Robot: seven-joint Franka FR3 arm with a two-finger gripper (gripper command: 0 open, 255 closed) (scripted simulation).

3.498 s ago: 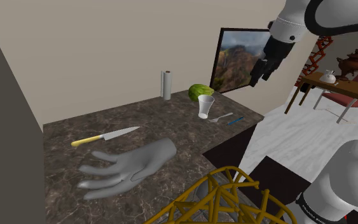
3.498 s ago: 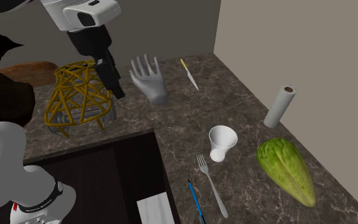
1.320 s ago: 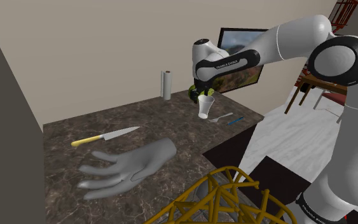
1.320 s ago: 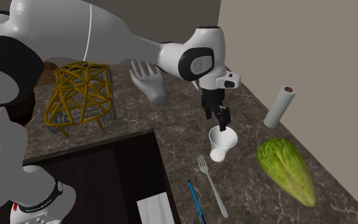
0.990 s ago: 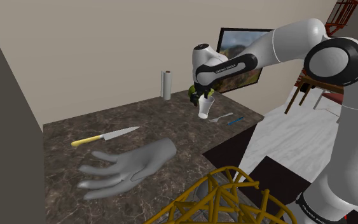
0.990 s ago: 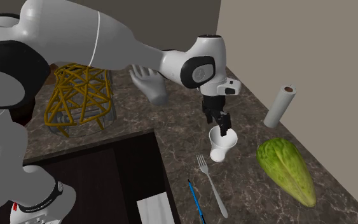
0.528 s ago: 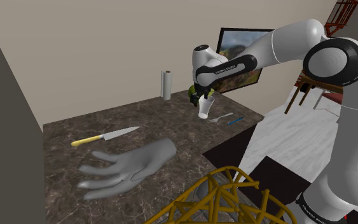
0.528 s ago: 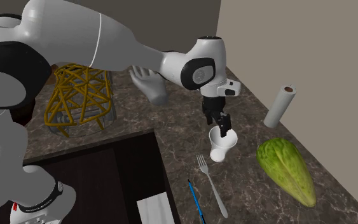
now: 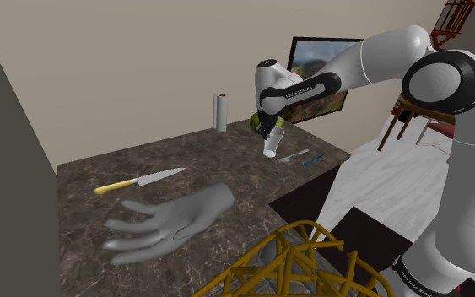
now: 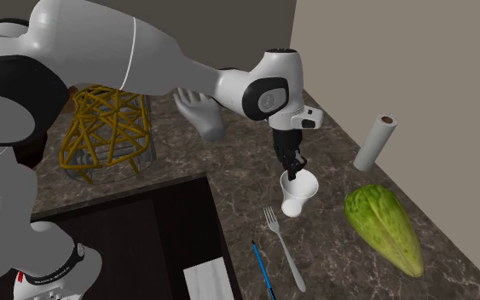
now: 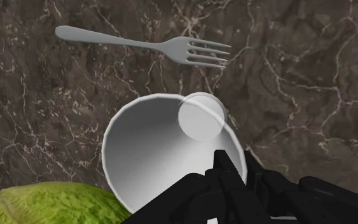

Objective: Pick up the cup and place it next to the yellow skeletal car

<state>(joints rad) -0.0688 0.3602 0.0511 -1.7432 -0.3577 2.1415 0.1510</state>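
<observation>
The jaws are drawn in on the near wall of the cup (image 11: 165,153), pinching its rim, with one finger seemingly inside the mouth and the other outside. From where I stand the cup's foot looks to be on the worktop (image 10: 332,153) or only just off it; I cannot tell which.

The cup is white, wide at the mouth and narrowing to a small round foot. It sits toward one end of the worktop, about midway between the wall-side edge and the open edge. A grey fork (image 11: 139,44) lies just beside it toward that end, and a green leafy head (image 10: 383,228) lies near it on the wall side.

I judge the cup to be light and stiff, with a thin, smooth wall. A rim pinch like this one should hold, though the cup may swing on the pads if carried fast. Its narrow foot suggests it will tip easily when set down, so it wants lowering upright.

Further out, a grey model hand (image 10: 199,109) lies mid-worktop. The yellow skeletal car (image 10: 110,128) stands well apart, at the opposite end by the open edge.
</observation>
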